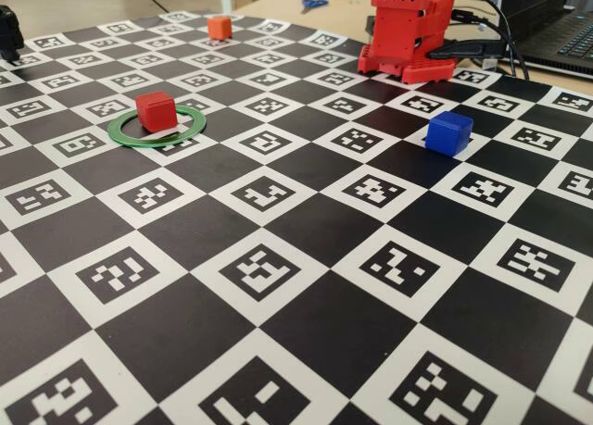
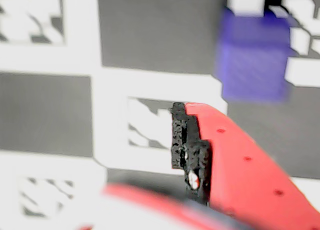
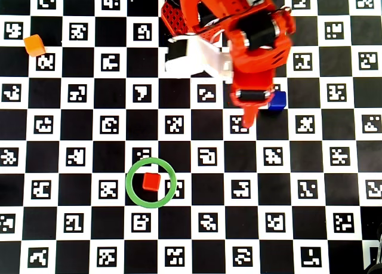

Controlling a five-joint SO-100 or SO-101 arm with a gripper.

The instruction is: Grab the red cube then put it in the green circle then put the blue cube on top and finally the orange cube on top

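The red cube (image 3: 151,181) is seen inside the green circle (image 3: 131,193); the blue cube (image 3: 278,100) lies just beside the gripper (image 3: 248,122), whose opening cannot be told; the orange cube (image 3: 34,45) is set well apart

— What's the arm (image 3: 250,41) made of?
— Glossy red printed plastic, blocky, with black motor housings set into it and a white part beside its base.
— The base (image 1: 408,31)?
— Red too, its top face perforated; black cables trail off behind it.
— And the tool (image 2: 200,155)?
— A red finger dotted with small holes, edged by a rough black pad.
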